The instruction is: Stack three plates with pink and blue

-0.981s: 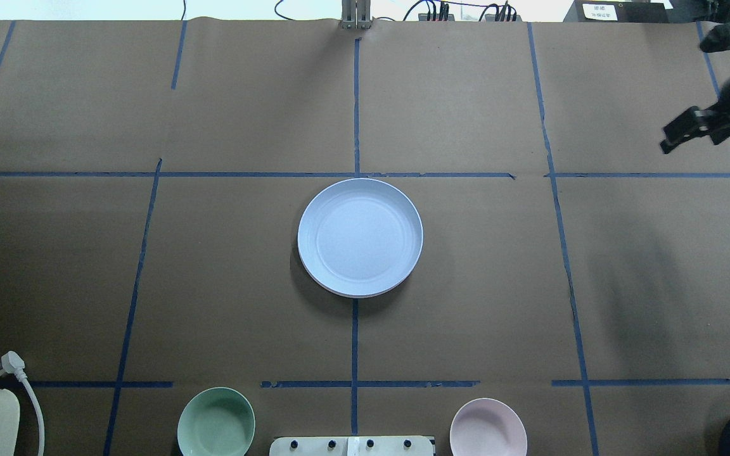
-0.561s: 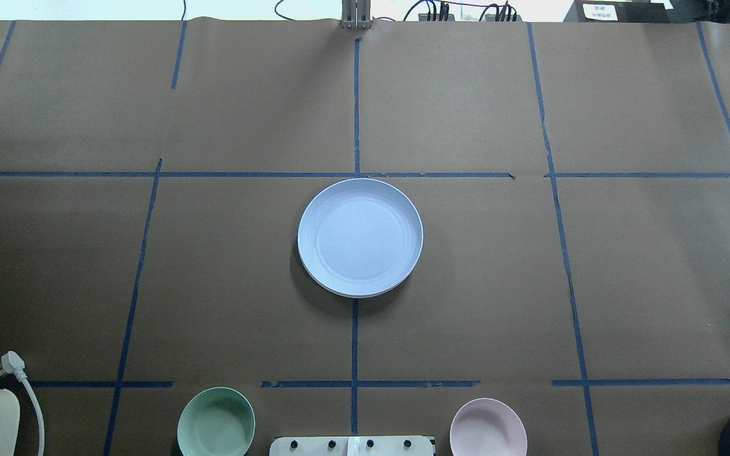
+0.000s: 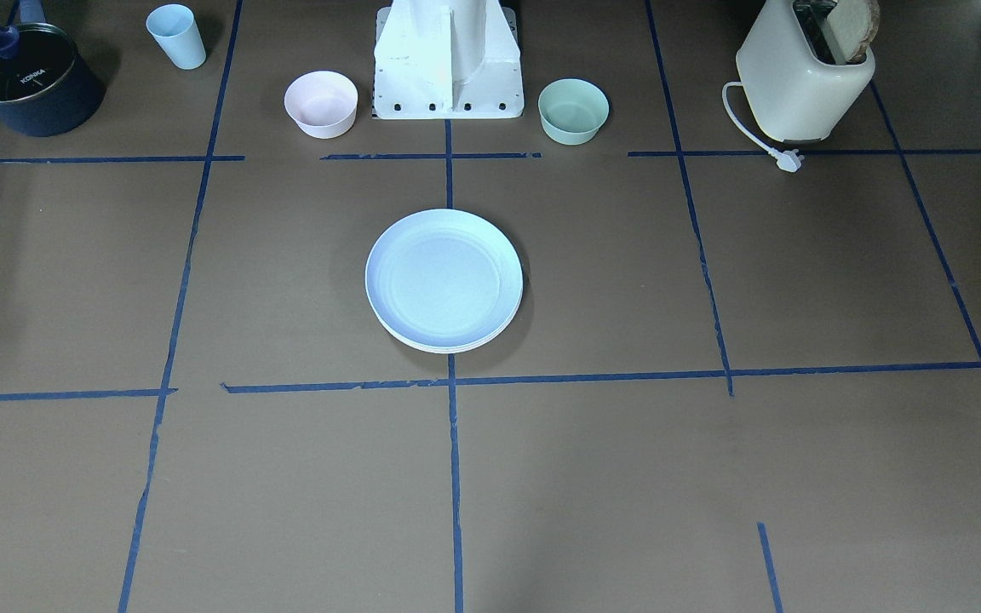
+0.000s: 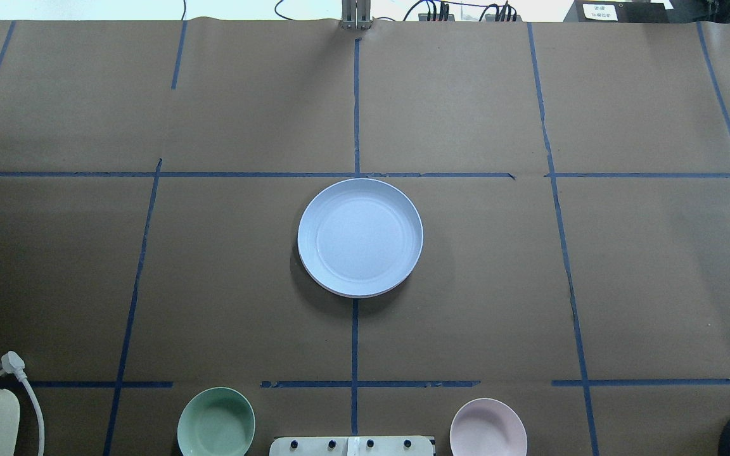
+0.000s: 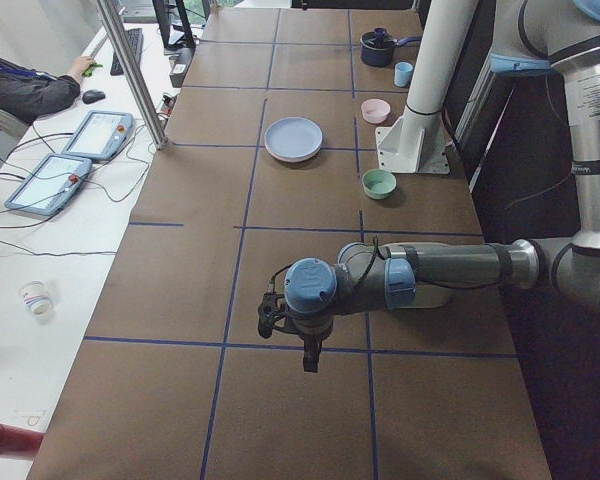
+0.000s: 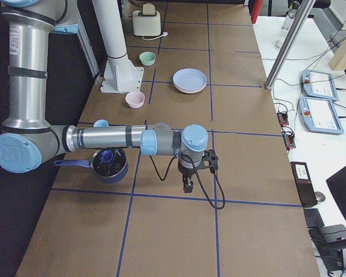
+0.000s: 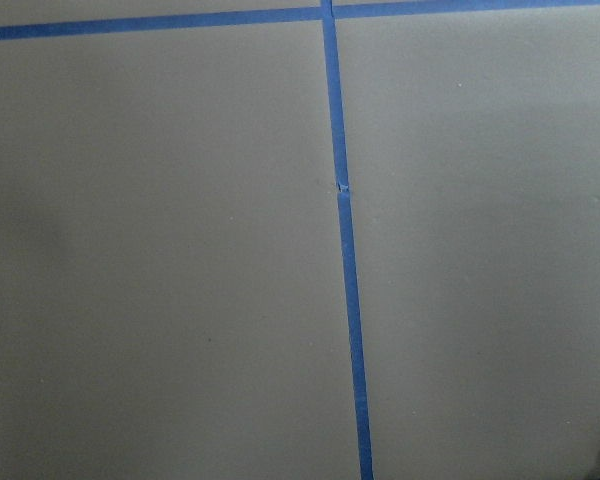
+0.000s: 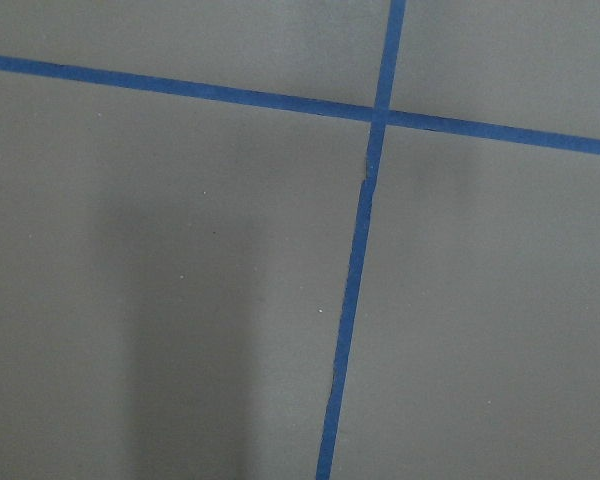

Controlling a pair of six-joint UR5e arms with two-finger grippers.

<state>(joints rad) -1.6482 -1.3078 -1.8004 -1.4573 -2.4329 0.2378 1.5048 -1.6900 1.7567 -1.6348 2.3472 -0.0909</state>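
Matt blue plate (image 4: 360, 237) on dull brown paper covering (image 4: 656, 285) (smooth tape lines (image 4: 355, 342), glossy pot lid (image 3: 26, 64))

Legible txt: "KONKA" on glass lid (image 3: 26, 72) of dark blue saucepan (image 3: 48, 115). White label (image 4: 599, 11) on black box (image 4: 647, 12): chars too small to read.

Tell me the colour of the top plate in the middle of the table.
The top plate is light blue; the overhead exterior view shows it best.
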